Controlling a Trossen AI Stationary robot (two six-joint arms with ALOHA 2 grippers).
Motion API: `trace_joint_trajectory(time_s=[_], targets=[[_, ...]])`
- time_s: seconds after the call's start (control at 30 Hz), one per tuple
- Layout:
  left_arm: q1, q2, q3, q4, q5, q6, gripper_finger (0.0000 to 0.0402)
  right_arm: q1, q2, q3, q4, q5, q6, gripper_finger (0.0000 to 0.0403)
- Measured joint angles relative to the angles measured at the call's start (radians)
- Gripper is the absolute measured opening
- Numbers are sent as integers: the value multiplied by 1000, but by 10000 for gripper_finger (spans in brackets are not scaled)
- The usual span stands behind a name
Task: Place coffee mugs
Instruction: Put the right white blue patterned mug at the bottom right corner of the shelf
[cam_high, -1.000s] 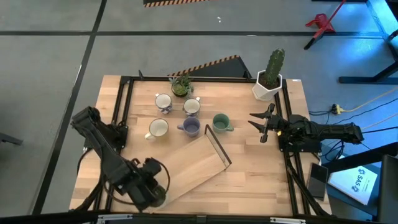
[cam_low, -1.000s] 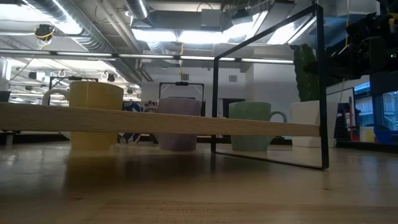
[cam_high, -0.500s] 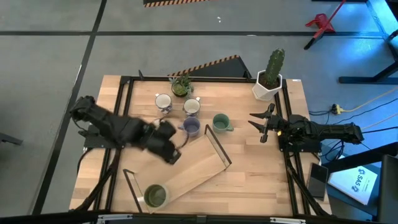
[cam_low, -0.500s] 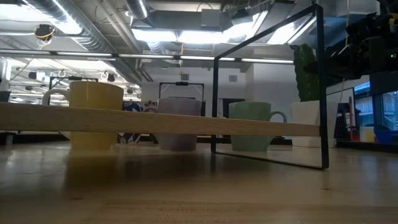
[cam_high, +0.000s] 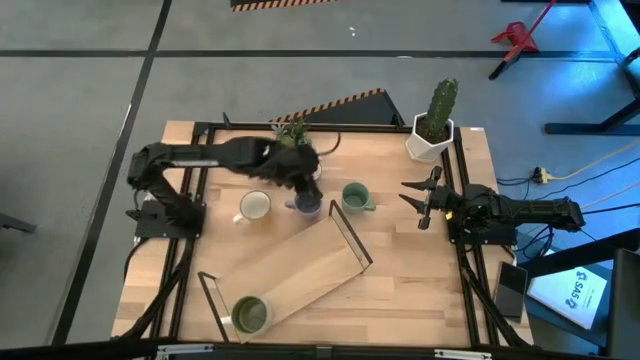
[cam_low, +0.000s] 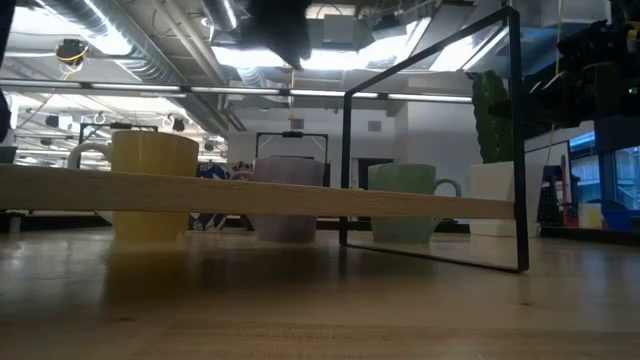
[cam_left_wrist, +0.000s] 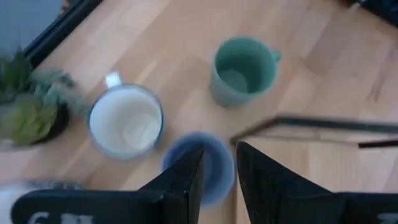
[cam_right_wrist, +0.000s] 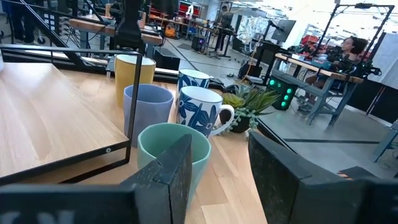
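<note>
Left gripper (cam_high: 300, 178), fingers slightly parted and empty, partly hides the lavender mug (cam_left_wrist: 200, 167); olive mug (cam_high: 249, 313) sits on the wooden tray (cam_high: 300, 265).

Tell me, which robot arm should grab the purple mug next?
Probably the left. Its gripper hangs right over the purple mug, jaws open. The right gripper waits at the table's right edge, beyond the teal mug.

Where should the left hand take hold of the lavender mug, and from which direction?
Grip the lavender mug by its rim wall, coming straight down from above. It stands upright with its mouth open, and the left hand already hovers over it, fingers open. The white mug crowds one side.
</note>
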Motion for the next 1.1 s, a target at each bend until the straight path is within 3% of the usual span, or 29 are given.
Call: trace_joint_trajectory(time_s=[0.1, 0.43, 0.9, 1.1], targets=[[51, 32, 0, 56, 73, 93, 90, 0, 0, 0, 0, 2, 0, 143], [157, 162, 0, 33, 82, 383, 90, 0, 0, 0, 1, 15, 0, 143], [218, 283, 0, 35, 201, 436, 90, 0, 0, 0, 6, 66, 0, 143], [206, 282, 0, 37, 149, 461, 90, 0, 0, 0, 7, 67, 0, 143]])
